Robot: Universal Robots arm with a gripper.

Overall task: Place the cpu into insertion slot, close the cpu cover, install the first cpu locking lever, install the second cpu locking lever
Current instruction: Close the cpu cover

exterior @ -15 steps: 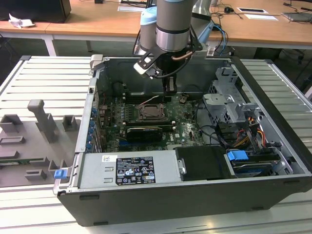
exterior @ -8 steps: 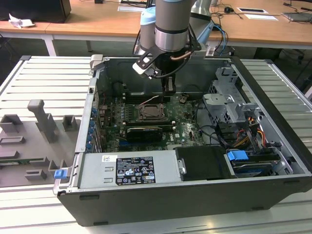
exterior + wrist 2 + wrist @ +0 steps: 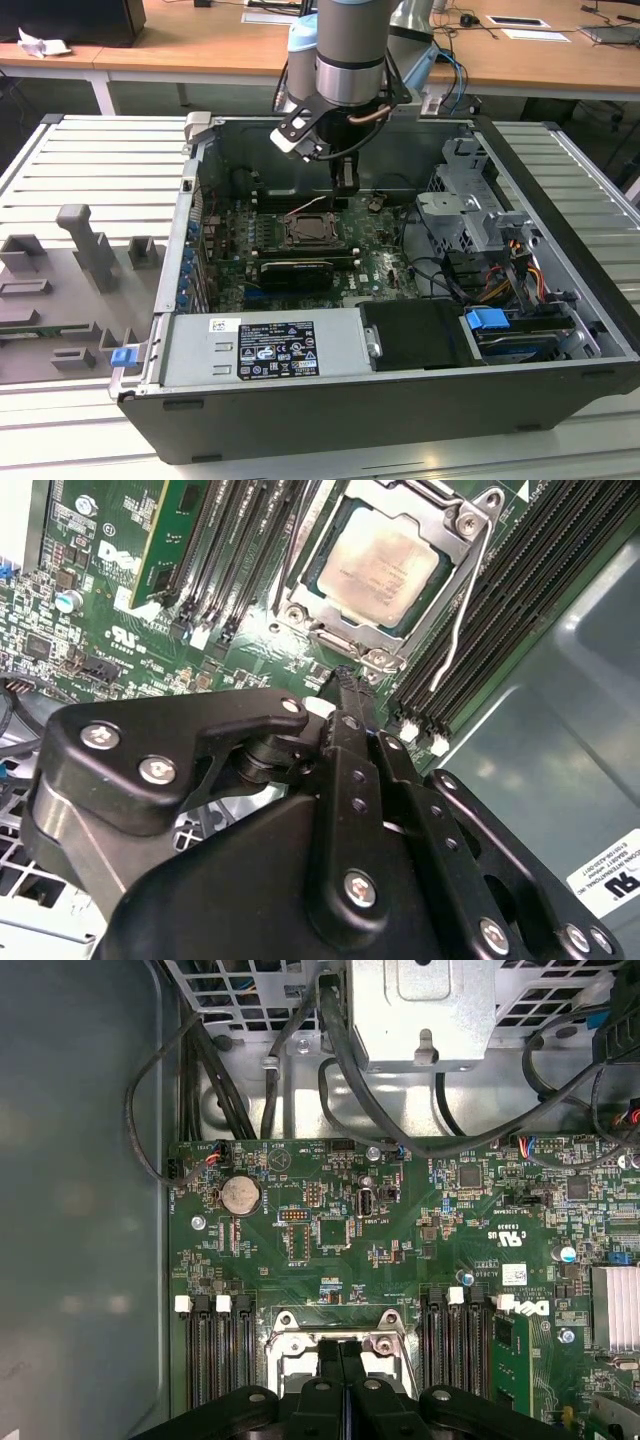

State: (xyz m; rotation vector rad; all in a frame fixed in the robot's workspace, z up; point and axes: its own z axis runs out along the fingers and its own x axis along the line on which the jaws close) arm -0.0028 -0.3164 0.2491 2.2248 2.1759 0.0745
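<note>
1. Gripper [image 3: 345,680]: black two-finger unit on the arm. In both wrist views its fingers [image 3: 329,1360] are pressed together tip to tip, with nothing between them. In the exterior view it hangs inside the open case [image 3: 300,420], low over the board [image 3: 400,1240], just behind the slot [image 3: 305,232] and toward the exterior view's right of it.
2. Cpu [image 3: 385,565]: silvery-beige square lying flat in the slot, top face showing.
3. Cover [image 3: 437,532]: silver frame lying down around the cpu, which shows through its window.
4. Lever [image 3: 462,610]: thin wire running along one side of the cover. Its free end bows away from the frame and lies over the black memory slots [image 3: 520,590].
5. Second lever [image 3: 285,555]: thin wire on the opposite side of the cover. Whether it is latched cannot be told.
6. Coin cell [image 3: 240,1196]: on the board, near its edge.
7. Drive cage [image 3: 425,1010]: grey metal, beyond the board, with black cables looping beneath it.
8. Power supply [image 3: 260,345]: grey labelled box along the case's near wall.
9. Table [image 3: 90,170]: slatted metal, carrying the case.
10. Grey fixtures [image 3: 90,245]: on the table at the exterior view's left.
</note>
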